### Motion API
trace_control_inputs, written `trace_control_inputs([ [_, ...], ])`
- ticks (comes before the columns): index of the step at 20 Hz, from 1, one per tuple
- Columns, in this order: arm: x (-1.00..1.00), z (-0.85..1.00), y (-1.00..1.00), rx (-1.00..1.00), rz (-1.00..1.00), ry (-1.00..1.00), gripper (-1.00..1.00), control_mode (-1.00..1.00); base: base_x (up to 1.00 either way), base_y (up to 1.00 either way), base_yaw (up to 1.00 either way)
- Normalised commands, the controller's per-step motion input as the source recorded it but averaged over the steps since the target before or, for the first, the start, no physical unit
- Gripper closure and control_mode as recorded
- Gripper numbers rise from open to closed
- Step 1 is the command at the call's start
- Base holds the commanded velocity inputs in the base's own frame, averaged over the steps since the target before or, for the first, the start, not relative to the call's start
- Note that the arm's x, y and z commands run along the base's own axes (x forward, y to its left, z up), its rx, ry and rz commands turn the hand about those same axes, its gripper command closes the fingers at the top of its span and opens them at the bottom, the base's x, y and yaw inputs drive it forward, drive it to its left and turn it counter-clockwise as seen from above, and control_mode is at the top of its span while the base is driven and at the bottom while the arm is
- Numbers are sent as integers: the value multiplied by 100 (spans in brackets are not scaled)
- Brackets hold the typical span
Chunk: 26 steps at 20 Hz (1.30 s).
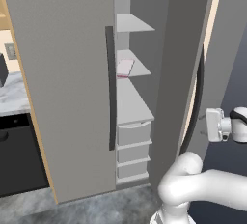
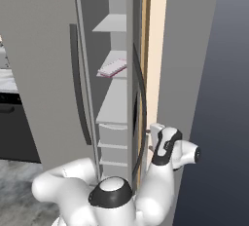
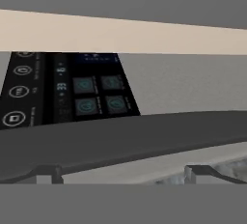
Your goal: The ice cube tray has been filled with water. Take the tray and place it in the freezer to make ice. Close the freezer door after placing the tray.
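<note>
From the left base view, the thin pale pink ice cube tray (image 1: 124, 67) is lying on a white middle shelf inside the narrow grey freezer (image 1: 132, 102), above three pale drawers (image 1: 133, 150). From the right, the tall grey freezer door (image 2: 182, 69) is standing ajar. In the hand view, the two-finger gripper (image 3: 125, 172) is spreading wide around nothing, facing the long black curved handle (image 3: 120, 143) and black dispenser panel (image 3: 67, 92).

Arm bent low; claw (image 3: 125, 172) spread wide, empty

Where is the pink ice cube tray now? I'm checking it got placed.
The flat pale pink ice cube tray lies on the freezer's second white shelf from the top, above the pale drawers.
</note>
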Motion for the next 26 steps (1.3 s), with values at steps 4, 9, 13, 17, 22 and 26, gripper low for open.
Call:
trace_control_inputs([
  [4, 25, -8, 0, 0, 0, 2, -100, -100, 0, 0, 0],
  [9, 27, -8, 0, 0, 0, 2, -100, -100, 0, 0, 0],
  [13, 30, -7, 0, 0, 0, 3, -100, -100, 0, 0, 0],
  [17, 40, -9, 1, 0, 0, 5, -100, -100, 0, 0, 0],
  [22, 35, -11, 15, 0, 0, 7, -100, -100, 0, 0, 0],
  [26, 4, -12, 34, 0, 5, 3, -100, -100, 0, 0, 0],
])
